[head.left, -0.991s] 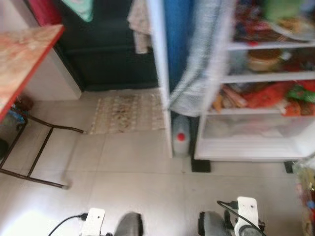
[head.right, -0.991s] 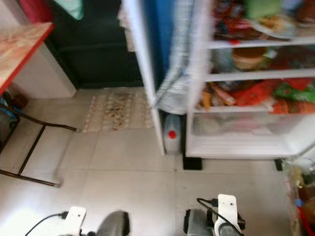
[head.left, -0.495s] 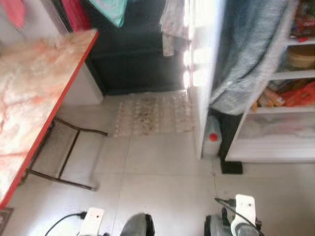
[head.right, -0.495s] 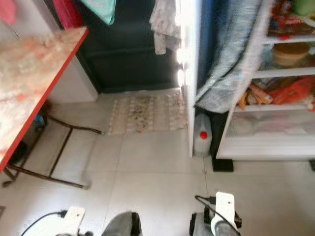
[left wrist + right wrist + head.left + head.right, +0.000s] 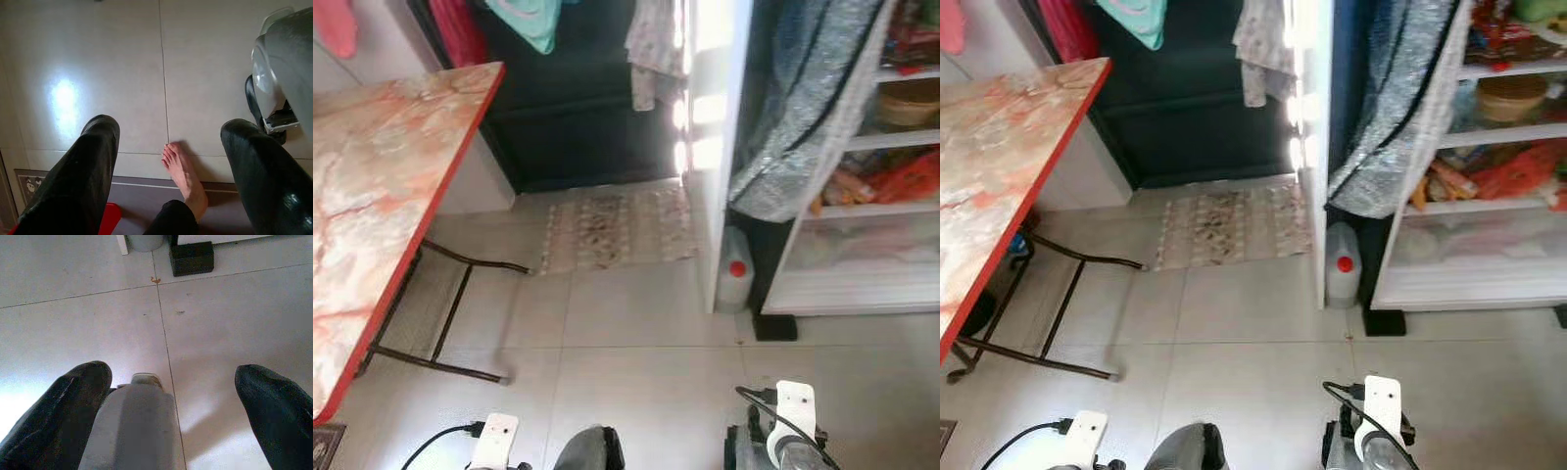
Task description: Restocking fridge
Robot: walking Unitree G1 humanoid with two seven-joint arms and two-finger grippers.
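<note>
The open fridge (image 5: 1489, 196), its shelves packed with food, stands ahead to the right, beyond the tiled floor (image 5: 1234, 343). Left tool (image 5: 166, 166) and right tool (image 5: 171, 396) hang low, fingers spread, empty.

Open tiled floor (image 5: 636, 362): a broad bare stretch is seen between the table and the fridge.

Marble-topped table (image 5: 382, 186): set at the left; its dark metal legs (image 5: 440, 333) reach out over the tiles.

Patterned mat (image 5: 617, 227): laid flat before a dark doorway.

Fridge door (image 5: 710, 147): stood open, edge-on, dividing the floor from the shelves.

Grey cloth (image 5: 803, 108): hung between the door and the shelves.

White jug with red cap (image 5: 735, 281): stood on the floor just beside the door's foot.

Fridge shelves (image 5: 901, 142): crowded with packets and a bowl.

Bare foot (image 5: 183, 176): a person's, planted on the tiles close behind the robot.
</note>
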